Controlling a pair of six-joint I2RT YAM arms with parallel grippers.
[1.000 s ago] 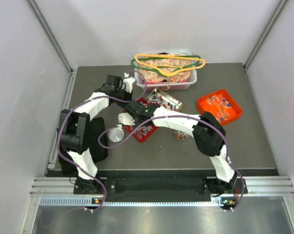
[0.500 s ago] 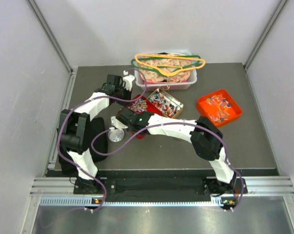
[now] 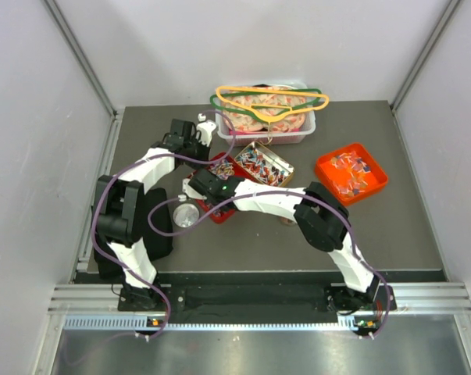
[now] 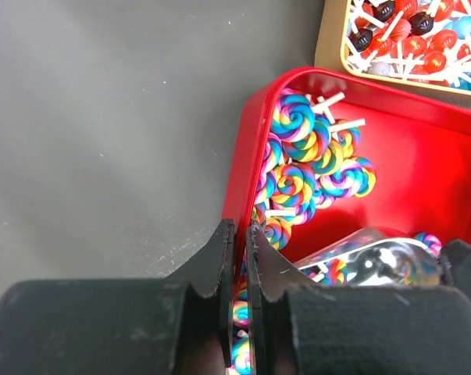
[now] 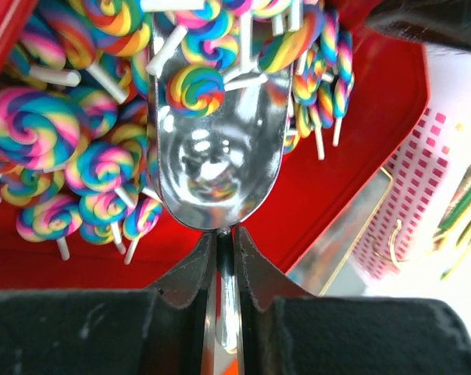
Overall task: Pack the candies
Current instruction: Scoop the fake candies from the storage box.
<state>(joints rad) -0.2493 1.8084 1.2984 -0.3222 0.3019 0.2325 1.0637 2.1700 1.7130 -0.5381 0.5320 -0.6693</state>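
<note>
The scooping step was in hand. The right pincer [image 5: 223, 244] was pinched narrow on the handle of a metal scoop [image 5: 212, 156]. The scoop's bowl lay inside the red tin [image 4: 247, 133], among the candies [image 4: 301, 168]. These were rainbow swirl lollipops heaped at one end of the tin, and several sat in the bowl. The left pincer [image 4: 239, 234] was clamped narrow on the tin's rim, seemingly steadying it on the bench [image 4: 102, 117].

The next move probably called for driving the bowl deeper under the heap, then lifting it level so nothing rolled off. Where the load should go I cannot tell.
</note>
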